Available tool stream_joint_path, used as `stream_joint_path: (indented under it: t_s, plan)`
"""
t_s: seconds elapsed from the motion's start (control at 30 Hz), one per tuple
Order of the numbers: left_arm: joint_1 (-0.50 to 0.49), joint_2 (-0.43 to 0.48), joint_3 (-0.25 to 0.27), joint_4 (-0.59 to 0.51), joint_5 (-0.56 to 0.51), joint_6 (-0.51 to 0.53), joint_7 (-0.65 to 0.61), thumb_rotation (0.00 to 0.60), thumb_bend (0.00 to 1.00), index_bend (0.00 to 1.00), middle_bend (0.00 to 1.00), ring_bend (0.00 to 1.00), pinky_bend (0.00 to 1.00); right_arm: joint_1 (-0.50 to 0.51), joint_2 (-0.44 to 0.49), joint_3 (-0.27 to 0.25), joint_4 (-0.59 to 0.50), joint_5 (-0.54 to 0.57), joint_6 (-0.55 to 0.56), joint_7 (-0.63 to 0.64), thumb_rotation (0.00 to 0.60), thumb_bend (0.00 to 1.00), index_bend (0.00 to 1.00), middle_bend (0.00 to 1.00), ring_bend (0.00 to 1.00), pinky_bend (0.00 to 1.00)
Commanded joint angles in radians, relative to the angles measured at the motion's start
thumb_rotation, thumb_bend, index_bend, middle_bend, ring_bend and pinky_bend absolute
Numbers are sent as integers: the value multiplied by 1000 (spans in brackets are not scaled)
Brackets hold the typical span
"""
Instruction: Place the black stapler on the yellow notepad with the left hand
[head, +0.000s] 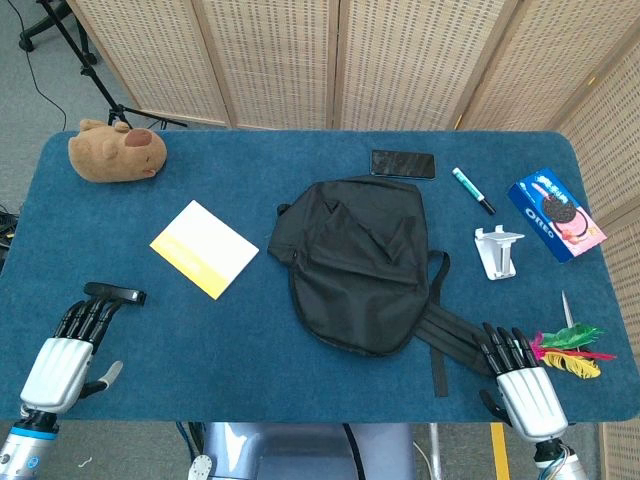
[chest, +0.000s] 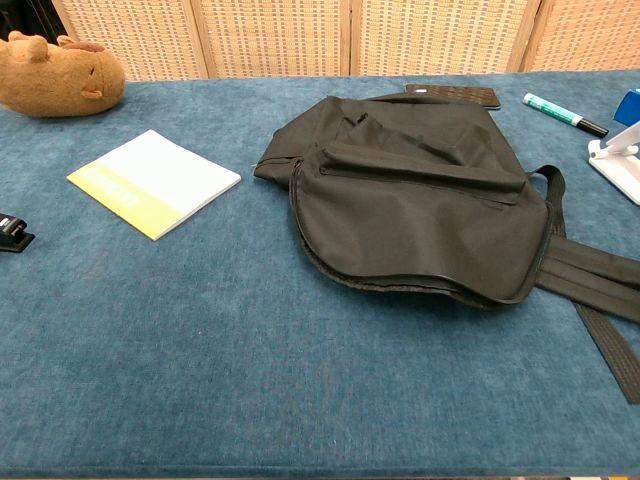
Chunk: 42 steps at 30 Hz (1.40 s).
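Head view
Surface (head: 300, 390): blue cloth, rounded corners, wicker screens behind.
Stapler (head: 115, 293): one, black, near the left edge, just beyond the left fingertips; I cannot tell if they touch.
Notepad (head: 204, 248): one, yellow and white, lying askew, apart from the stapler, bare cloth between.
Left hand (head: 68, 352): at the near left edge, fingers stretched and slightly apart, holding nothing.
Right hand (head: 520, 380): at the near right edge, fingers stretched, holding nothing, beside the bag straps.
Bag (head: 360, 260): one, black, centre.
Others: one plush (head: 115, 152), one phone (head: 403, 163), one marker (head: 473, 190), one white stand (head: 497, 250), one Oreo box (head: 556, 214), one feather toy (head: 570, 350).

Chest view
Surface (chest: 250, 380): wide bare cloth along the near edge.
Stapler (chest: 14, 232): cut by the left edge.
Notepad (chest: 153, 182): right of the stapler, apart.
Bag (chest: 420, 200): centre right.
Hands: neither shows.
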<state>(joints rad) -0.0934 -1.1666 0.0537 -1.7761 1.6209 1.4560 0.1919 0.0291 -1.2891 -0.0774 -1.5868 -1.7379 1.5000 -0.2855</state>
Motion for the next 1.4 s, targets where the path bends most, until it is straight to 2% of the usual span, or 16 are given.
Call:
stream_joint_path:
  t_s: [0.03, 0.77, 0.9, 1.07, 1.4]
  plan:
    - [0, 0, -1, 0, -1, 0, -1, 600, 285, 5, 0, 0, 77, 0, 0, -2, 1, 0, -2, -2, 600, 337, 67, 0, 0, 0]
    - [-10, 6, 1, -8, -11, -32, 25, 600, 285, 5, 0, 0, 77, -6, 6, 3, -4, 4, 10, 2, 600, 337, 67, 0, 0, 0]
    - [-27, 6, -9, -2, -36, -65, 34, 600, 287, 5, 0, 0, 77, -8, 12, 6, -6, 5, 19, 11, 600, 337, 67, 0, 0, 0]
    - [-78, 25, -46, 17, -81, -131, 48, 600, 289, 7, 0, 0, 77, -10, 9, 4, -7, -1, 22, 2, 600, 337, 67, 0, 0, 0]
    - [-183, 75, -99, 56, -175, -283, 81, 600, 290, 74, 0, 0, 77, -10, 3, 3, -3, 0, 16, -7, 600, 337, 67, 0, 0, 0]
